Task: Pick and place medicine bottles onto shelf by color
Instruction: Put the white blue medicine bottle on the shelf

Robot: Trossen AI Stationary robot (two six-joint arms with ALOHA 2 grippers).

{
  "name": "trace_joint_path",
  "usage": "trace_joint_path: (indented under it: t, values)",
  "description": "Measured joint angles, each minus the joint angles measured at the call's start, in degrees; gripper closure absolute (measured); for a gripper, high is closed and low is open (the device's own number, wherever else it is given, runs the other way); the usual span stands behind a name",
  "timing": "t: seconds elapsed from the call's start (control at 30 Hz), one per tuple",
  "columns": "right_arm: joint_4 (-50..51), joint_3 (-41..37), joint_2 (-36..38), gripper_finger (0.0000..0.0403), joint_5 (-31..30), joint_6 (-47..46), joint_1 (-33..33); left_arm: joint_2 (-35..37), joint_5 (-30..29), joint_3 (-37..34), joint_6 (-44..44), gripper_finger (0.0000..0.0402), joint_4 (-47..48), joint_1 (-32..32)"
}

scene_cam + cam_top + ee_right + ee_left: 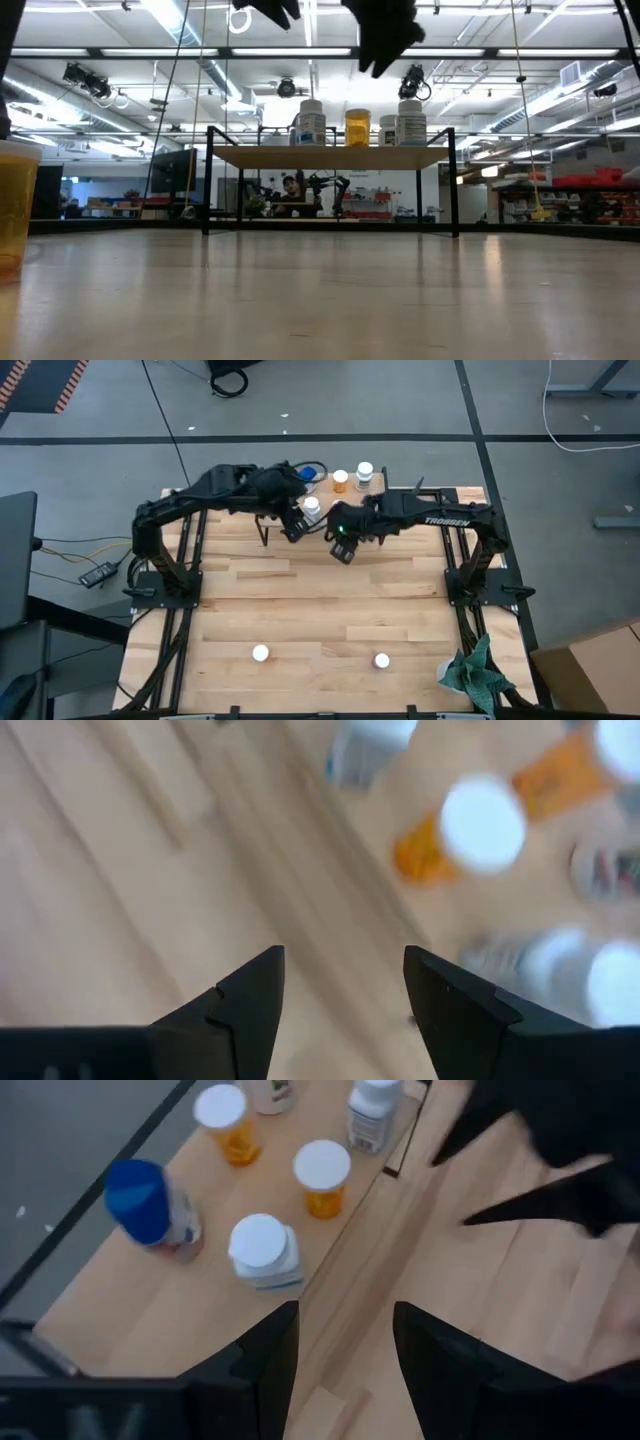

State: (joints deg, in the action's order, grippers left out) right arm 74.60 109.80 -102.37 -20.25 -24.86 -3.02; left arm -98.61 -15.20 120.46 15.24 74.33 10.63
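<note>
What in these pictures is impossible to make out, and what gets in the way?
- Bottle labels on the shelf: too small in the low view, blurred in the right wrist view.
- How many bottles stand on the shelf: in the high view the left gripper and right gripper, both open and empty, and their arms cover part of it.
- The orange bottle in the low view: cut off by the picture's edge.
</note>
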Motion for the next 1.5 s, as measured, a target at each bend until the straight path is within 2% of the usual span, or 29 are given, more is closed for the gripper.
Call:
trace_joint_path:
  t: [0.2,0.3,0.43,0.6,0.73,0.9,1.5]
  values:
    - [10.82,-0.04,-0.04,0.0189,-0.45,-12.44,8.28,-4.92,-0.03,0.00,-6.55,0.0230,-3.98,0.51]
    - [14.27,-0.04,-0.04,0.0189,-2.85,-17.99,13.38,-7.28,0.18,-0.02,-9.55,0.0230,-6.56,1.71]
    - [15.38,-0.04,-0.04,0.0189,-6.34,-25.00,18.62,-10.24,4.00,0.00,-11.78,0.0230,-8.70,4.29]
    - [15.43,-0.07,0.22,0.0189,-7.34,-33.88,23.53,-13.55,4.27,-0.02,-14.75,0.0230,-8.57,7.10]
    - [15.41,-0.07,0.22,0.0189,-7.68,-37.45,26.90,-15.04,4.23,-0.02,-17.48,0.0230,-8.60,8.12]
    - [15.41,-0.07,0.37,0.0189,-7.78,-39.61,27.62,-15.34,4.26,-0.02,-18.57,0.0230,-9.15,8.47]
    - [15.41,-0.07,0.52,0.0189,-9.85,-36.89,26.26,-15.26,4.07,0.13,-18.94,0.0230,-5.33,8.55]
